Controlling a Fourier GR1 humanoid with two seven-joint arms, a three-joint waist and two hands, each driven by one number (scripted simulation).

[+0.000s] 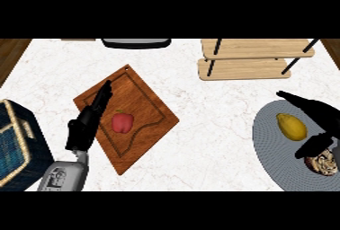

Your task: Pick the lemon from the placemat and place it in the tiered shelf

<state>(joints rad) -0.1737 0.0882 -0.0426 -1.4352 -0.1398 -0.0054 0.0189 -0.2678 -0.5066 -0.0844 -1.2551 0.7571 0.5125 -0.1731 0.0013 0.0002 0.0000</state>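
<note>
We see one lemon (291, 126) lying on one grey placemat (274, 148), our right hand (317, 112) spread open just beside it. Our left hand (90, 119) rests open over one cutting board (149, 105). One shelf (249, 60) stands beyond.

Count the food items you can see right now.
3: a lemon on the grey placemat, a red pepper on the cutting board, and a brown item partly hidden under the right hand.
</note>
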